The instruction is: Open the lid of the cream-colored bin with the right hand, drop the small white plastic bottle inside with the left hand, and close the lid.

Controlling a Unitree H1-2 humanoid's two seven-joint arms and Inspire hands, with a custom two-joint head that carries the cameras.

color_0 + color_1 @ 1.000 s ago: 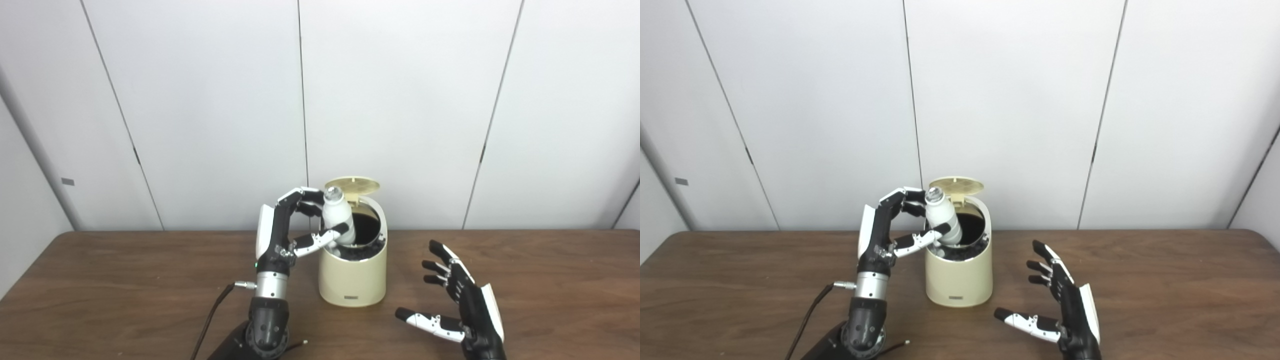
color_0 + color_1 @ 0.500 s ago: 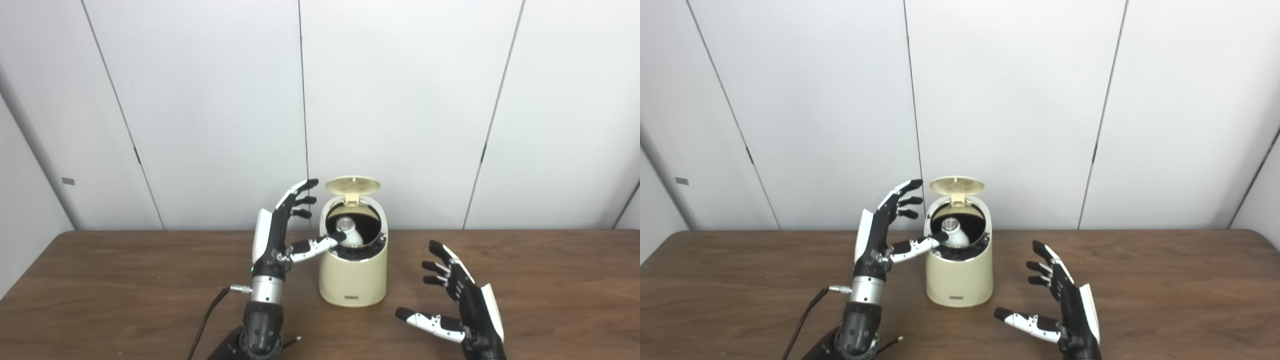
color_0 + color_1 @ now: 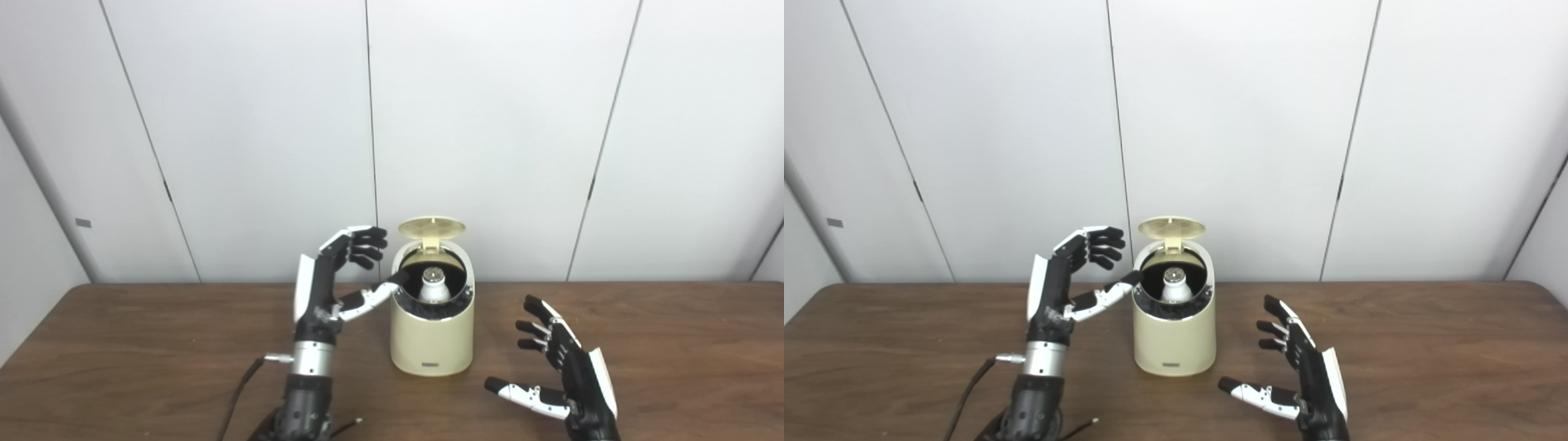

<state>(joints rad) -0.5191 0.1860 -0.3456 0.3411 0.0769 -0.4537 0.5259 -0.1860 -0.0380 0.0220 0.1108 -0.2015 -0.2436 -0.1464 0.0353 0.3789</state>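
**Fingers Clear of Bottle; Bottle Inside Open Bin**

Left eye view. Fingers (image 3: 361,245) of the left hand (image 3: 334,278) were curled loosely and apart, gripping nothing. The thumb reached right, its tip at or just beside the bin's left rim; contact could not be confirmed. The palm stood upright, raised off the table (image 3: 122,349), with the forearm rising from the bottom edge. The right hand (image 3: 566,373) sat low, near the table to the right of the bin and apart from it. Its fingers were spread and empty, the thumb pointing left. One cream-colored bin (image 3: 432,343) stood on the table between the two hands. Its lid (image 3: 432,227) was raised on the rear hinge. One small white plastic bottle (image 3: 433,286) stood upright inside the bin, cap uppermost, below the rim.

Right eye view. The left hand (image 3: 1062,282) showed the same pose: fingers bent, separated, closed on nothing, thumb extended toward the rim of the bin (image 3: 1173,343). The right hand (image 3: 1304,373) was splayed, holding nothing. The bottle (image 3: 1175,285) was visible through the opening, under the raised lid (image 3: 1172,226).

Count: two hands, one bin, one lid, one bottle, one table.
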